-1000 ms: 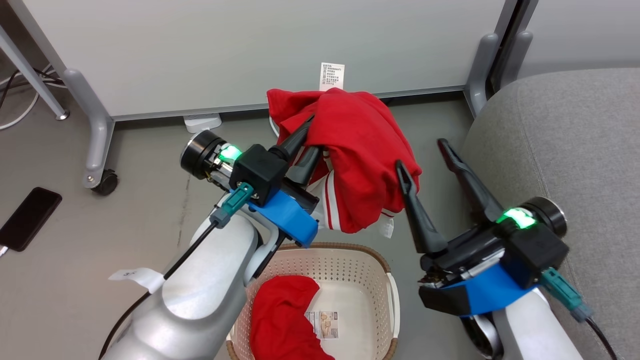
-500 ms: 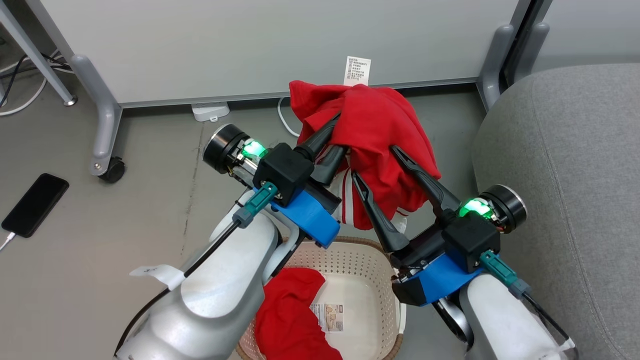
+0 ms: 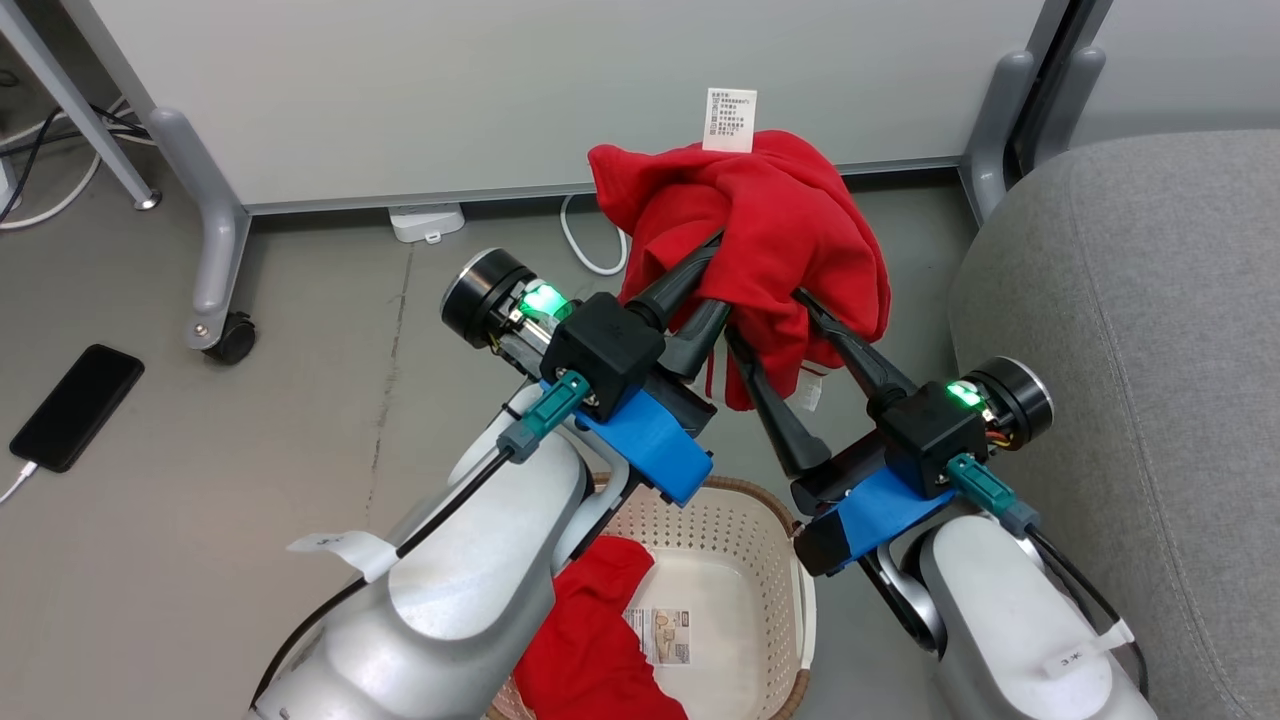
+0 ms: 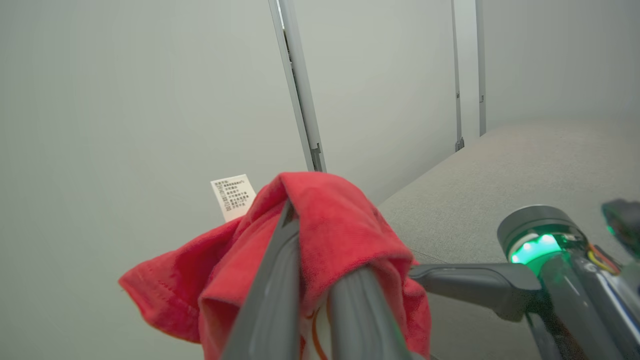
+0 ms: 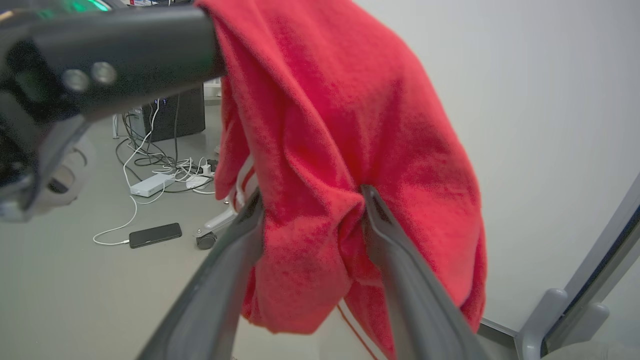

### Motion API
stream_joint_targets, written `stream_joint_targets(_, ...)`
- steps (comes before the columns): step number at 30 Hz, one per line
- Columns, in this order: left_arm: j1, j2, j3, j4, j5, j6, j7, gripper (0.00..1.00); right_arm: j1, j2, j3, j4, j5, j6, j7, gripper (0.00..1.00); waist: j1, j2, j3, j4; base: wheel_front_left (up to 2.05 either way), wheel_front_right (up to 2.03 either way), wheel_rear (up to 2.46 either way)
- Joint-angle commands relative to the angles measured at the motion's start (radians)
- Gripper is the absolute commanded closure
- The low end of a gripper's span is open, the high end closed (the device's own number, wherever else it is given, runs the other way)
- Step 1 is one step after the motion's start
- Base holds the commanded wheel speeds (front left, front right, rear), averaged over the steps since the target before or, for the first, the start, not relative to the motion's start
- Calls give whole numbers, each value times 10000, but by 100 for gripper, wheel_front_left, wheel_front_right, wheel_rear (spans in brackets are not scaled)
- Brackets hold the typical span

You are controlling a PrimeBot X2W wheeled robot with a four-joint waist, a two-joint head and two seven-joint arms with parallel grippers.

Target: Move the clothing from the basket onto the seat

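My left pincer (image 3: 700, 300) is clamped on a red garment (image 3: 770, 230), held up at 12 o'clock above the basket (image 3: 740, 500). My right pincer (image 3: 768, 315) stands wide, straddling a hanging fold of it. Another red piece (image 3: 590, 640) lies in the basket at 6 o'clock, with the seat (image 3: 1130, 300) at 3.

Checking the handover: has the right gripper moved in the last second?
Yes. The right gripper has swung left, away from the grey seat, and its fingers now straddle the red garment held by the left gripper.
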Motion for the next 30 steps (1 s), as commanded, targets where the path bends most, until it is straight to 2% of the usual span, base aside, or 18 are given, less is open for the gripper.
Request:
stream_joint_targets(1, -159, -26, 1, -54, -45, -57, -52, 100, -192, -34, -2, 100, 135, 5, -37, 100, -1, 0, -11, 13, 0, 0, 0)
stream_joint_targets(21, 35, 1, -18, 33, -31, -46, -52, 100, -34, -33, 212, -104, 805, 5, -37, 100, -1, 0, -96, 22, 0, 0, 0)
stream_joint_targets(22, 49, -2, 5, 30, -30, -47, -52, 57, -24, -33, 216, -119, 823, 5, -37, 100, -1, 0, -99, 22, 0, 0, 0)
stream_joint_targets(23, 59, -5, 25, 22, -19, -47, -50, 0, -20, -33, 218, -146, 834, 5, -37, 100, -1, 0, -100, 23, 0, 0, 0)
stream_joint_targets(30, 102, -10, 112, 24, 113, -35, -50, 0, -29, -33, 220, -343, 947, 5, -38, 100, -1, 0, -45, 27, 0, 0, 0)
